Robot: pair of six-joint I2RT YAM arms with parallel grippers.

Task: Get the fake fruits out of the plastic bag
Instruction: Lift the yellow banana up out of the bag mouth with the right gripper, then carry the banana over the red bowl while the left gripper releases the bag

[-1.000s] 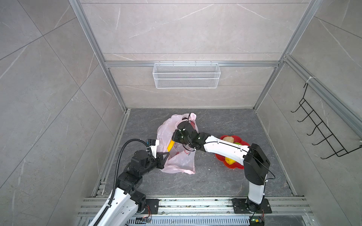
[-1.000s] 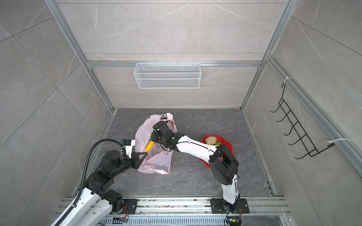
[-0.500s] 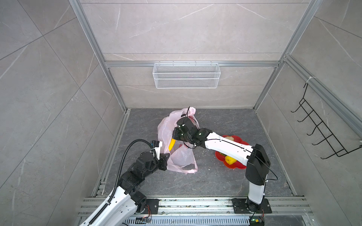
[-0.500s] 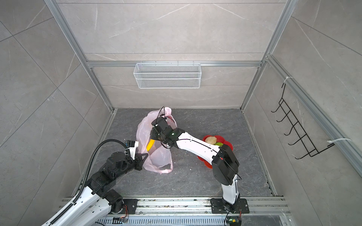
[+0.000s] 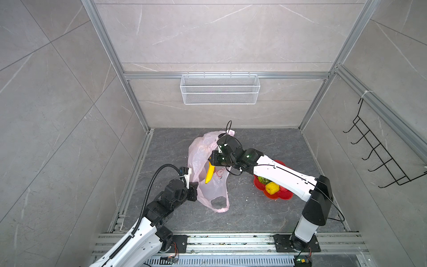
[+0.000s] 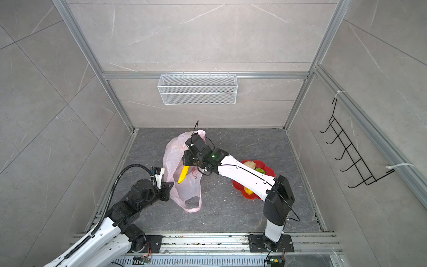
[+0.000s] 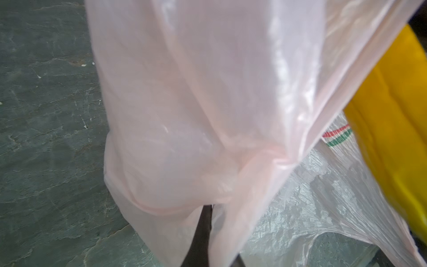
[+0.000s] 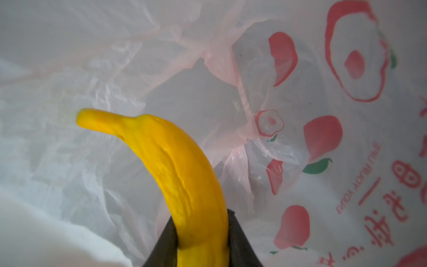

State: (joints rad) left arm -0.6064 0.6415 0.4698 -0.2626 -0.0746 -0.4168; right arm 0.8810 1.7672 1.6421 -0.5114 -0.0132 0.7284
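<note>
The plastic bag (image 5: 216,187) is thin, crinkled, see-through pale-pink film. It sags just left of centre in both top views, with one loop handle (image 5: 219,204) flat on the grey, stone-veined bench (image 5: 254,215). In the right wrist view its wall carries red fruit prints (image 8: 355,64) and red lettering.

The banana (image 5: 209,173) is long, curved and deep yellow with moulded ridges. It hangs tip-down in the bag's open mouth, and the right wrist view shows film all round it.

The right tool (image 5: 213,159) sits at the bag's upper opening. Its dark fingers (image 8: 165,245) are closed on the banana's thick end.

The left tool (image 5: 195,188) is at the bag's left edge, clamped tight on the pink film. In the left wrist view that film drapes over a dark finger (image 7: 203,231) and hides most of it.

Right of centre lies a glossy red flower-shaped plate (image 5: 285,196), partly covered by the right arm's white forearm and well apart from the bag. On it are other fake fruits: a yellow lump (image 5: 272,187), a bumpy green ball (image 5: 262,179), a small red one (image 5: 283,189) and, in a top view, a knobbly cream lump (image 6: 250,164).

A white wire basket (image 5: 219,89) hangs on the back wall, and a black hook rack (image 5: 379,157) on the right wall.
</note>
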